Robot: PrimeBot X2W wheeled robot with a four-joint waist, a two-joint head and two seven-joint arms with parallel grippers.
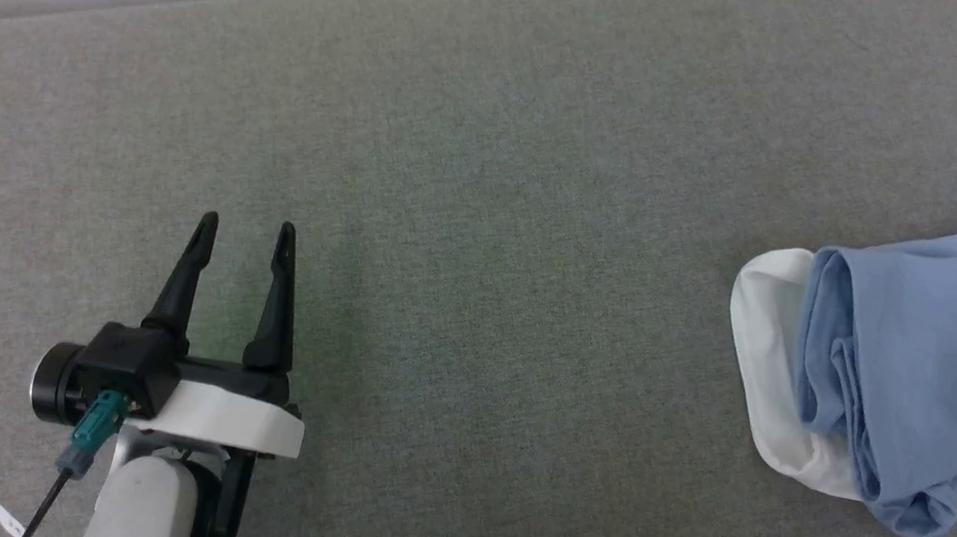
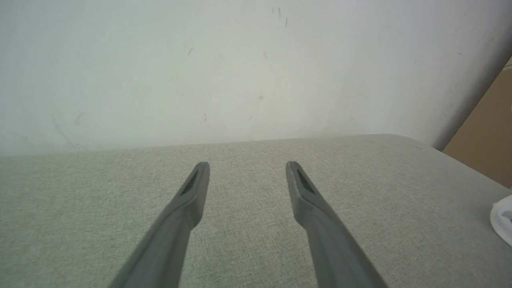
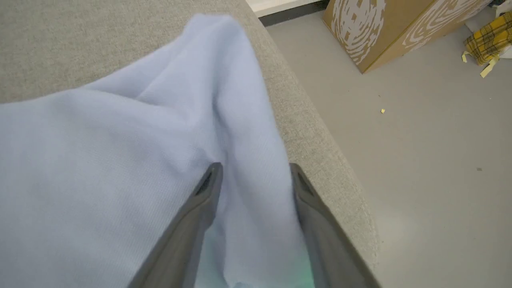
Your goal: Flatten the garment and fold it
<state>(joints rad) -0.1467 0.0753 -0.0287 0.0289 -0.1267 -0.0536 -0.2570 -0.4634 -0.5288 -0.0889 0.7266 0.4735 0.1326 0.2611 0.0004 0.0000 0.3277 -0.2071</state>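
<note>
Okay, head view: left gripper (image 1: 247,231) at lower left, 2 dark fingers spread wide over the grey-green fabric-covered tabletop (image 1: 493,217). Light blue soft garment lies bunched over something white at the right edge, well apart from it.

Left wrist view: fingers apart above the tabletop, white edge (image 2: 503,218) at far right.

Right wrist view: right gripper (image 3: 254,168) fingers spread, blue fabric lying between them at the table's edge, brown cardboard box (image 3: 380,28) on the floor beyond.

**Garment right, left claw left**

The light blue cotton garment (image 1: 921,368) lies on the grey fabric-covered desk (image 1: 493,217), at its right edge. The left claw (image 1: 247,226) is well apart from it, near left. The right claw (image 3: 255,167) straddles its cloth. A brown cardboard box (image 3: 392,28) stands on the floor (image 3: 420,160) farther right.
</note>
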